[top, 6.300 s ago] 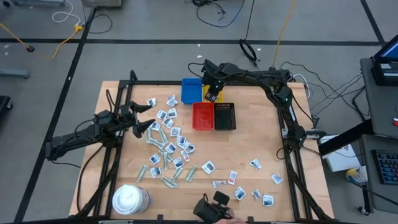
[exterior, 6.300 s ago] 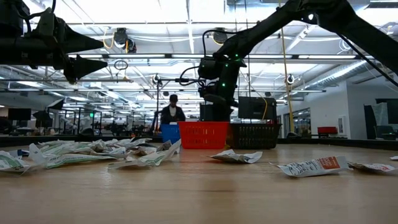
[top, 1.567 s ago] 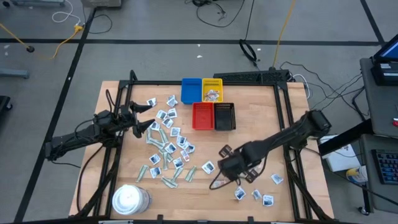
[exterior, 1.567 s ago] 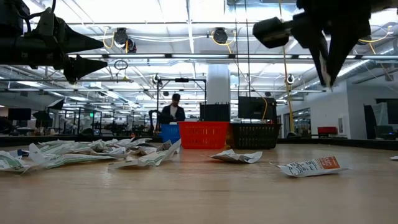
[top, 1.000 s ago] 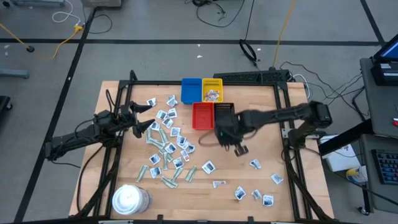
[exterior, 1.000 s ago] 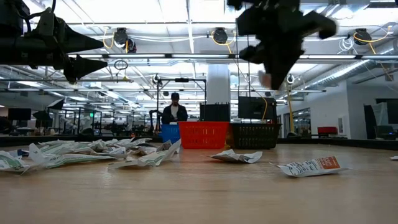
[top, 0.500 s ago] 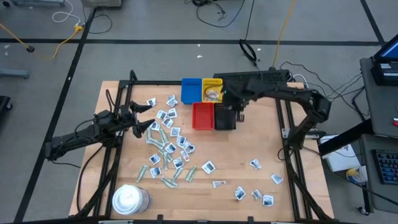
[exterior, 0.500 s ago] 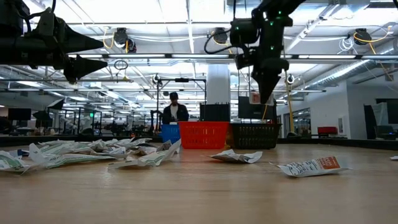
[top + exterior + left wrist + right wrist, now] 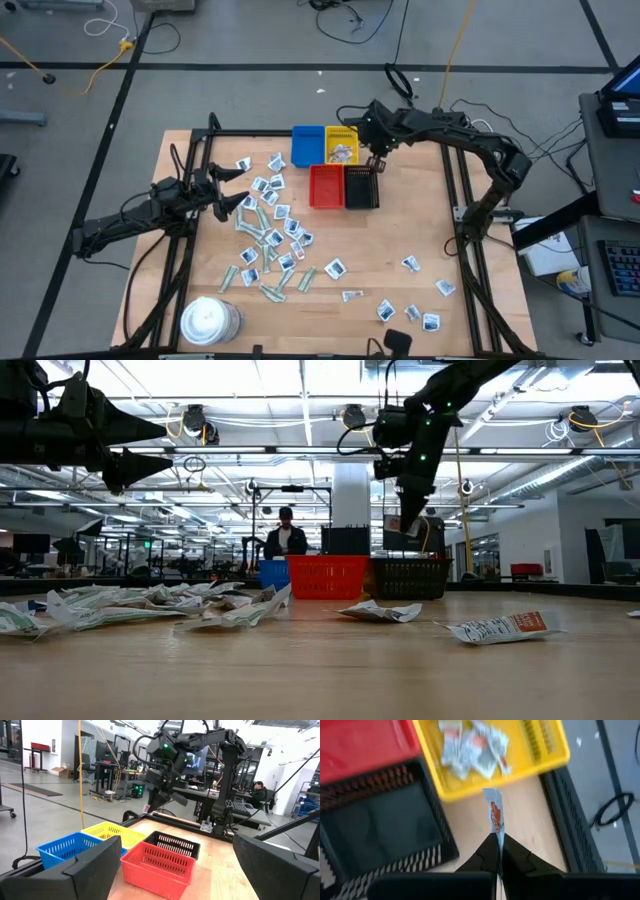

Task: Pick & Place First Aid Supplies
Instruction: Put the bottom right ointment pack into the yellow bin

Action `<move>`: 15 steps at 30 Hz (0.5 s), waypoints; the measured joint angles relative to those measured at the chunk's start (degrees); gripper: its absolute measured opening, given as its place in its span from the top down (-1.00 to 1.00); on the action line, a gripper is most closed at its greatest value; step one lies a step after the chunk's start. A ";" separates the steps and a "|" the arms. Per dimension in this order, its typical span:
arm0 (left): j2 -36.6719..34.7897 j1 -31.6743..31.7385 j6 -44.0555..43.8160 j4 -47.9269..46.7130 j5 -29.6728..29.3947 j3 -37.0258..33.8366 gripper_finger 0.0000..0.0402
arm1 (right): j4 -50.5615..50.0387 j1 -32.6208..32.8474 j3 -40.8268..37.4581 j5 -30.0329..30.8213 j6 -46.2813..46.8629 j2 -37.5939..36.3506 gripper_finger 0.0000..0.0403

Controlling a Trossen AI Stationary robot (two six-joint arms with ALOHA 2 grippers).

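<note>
Fingers of right gripper (image 9: 496,840) are pinching a red-marked packet (image 9: 495,815) edge-on beside the yellow tray (image 9: 555,755). Left gripper (image 9: 232,187) is hanging wide open over the packet pile (image 9: 270,235).

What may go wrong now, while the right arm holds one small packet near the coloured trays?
1. The right gripper pinches only the lower edge of the small white packet with red print, so it may slip out early.
2. In the right wrist view the packet hangs over bare wood beside the yellow plastic tray, not over it. If released here, it would probably miss.
3. The black mesh tray is close, so the packet may fall into the wrong tray.
</note>
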 joint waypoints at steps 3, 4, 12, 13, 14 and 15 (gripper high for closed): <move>-0.01 0.00 0.00 0.00 0.00 0.00 -0.94 | 4.21 0.02 0.02 -3.79 -0.85 1.85 1.00; -0.01 -0.02 0.01 0.00 0.00 -0.01 -0.94 | 5.64 0.02 0.02 -5.04 -0.84 2.52 1.00; -0.01 -0.02 0.01 0.00 0.00 0.01 -0.94 | 12.02 -0.03 3.98 -5.46 -0.84 8.91 1.00; -0.01 -0.01 0.01 0.00 -0.02 0.01 -0.94 | 12.44 -0.10 4.95 -5.44 -0.87 9.79 1.00; 0.00 0.00 -0.01 0.00 -0.02 -0.01 -0.94 | 13.15 -0.11 6.05 -5.48 -1.00 10.81 1.00; -0.01 0.00 0.01 0.00 0.00 0.01 -0.94 | 13.69 -0.11 7.33 -5.47 -1.10 12.00 1.00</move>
